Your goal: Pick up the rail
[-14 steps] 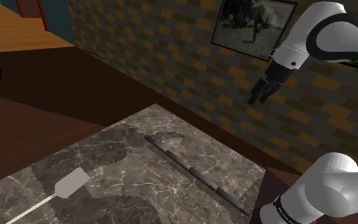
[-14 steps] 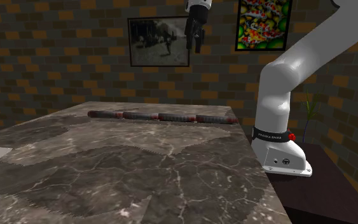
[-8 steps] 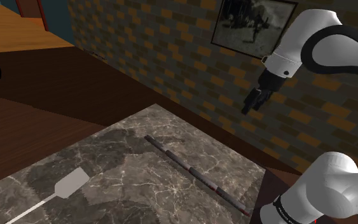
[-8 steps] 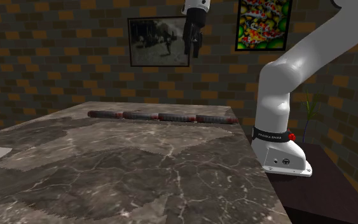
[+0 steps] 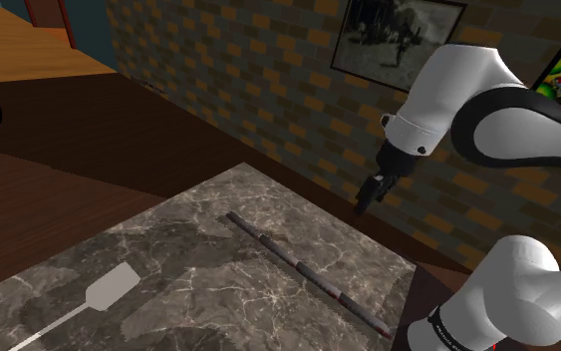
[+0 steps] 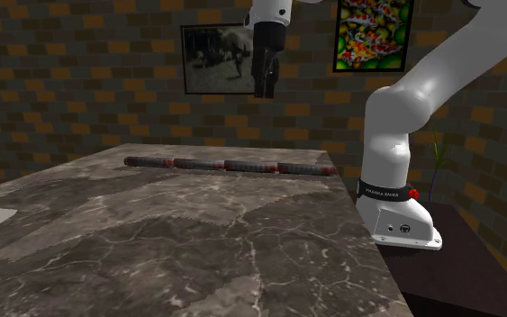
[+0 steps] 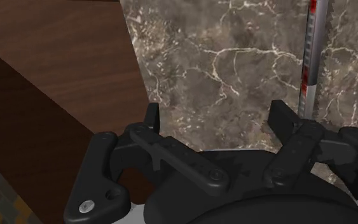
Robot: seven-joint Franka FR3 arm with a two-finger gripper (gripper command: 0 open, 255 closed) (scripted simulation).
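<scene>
Now | gripper [image 5: 365, 202] [image 6: 262, 88] [image 7: 217, 118]: aloft over marble table [image 5: 208, 294], fingers apart, clasping nothing | rail [image 5: 303, 269] [image 6: 229, 165] [image 7: 316, 38]: flat on table, untouched

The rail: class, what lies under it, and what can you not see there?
The rail lies flat on the dark veined tabletop. The strip of tabletop right beneath it is covered by the rail itself, so nothing more can be told.

Glossy veined marble tabletop [image 5: 218, 289], smooth metallic rail [image 5: 303, 268], wooden floor [image 5: 69, 199].
</scene>
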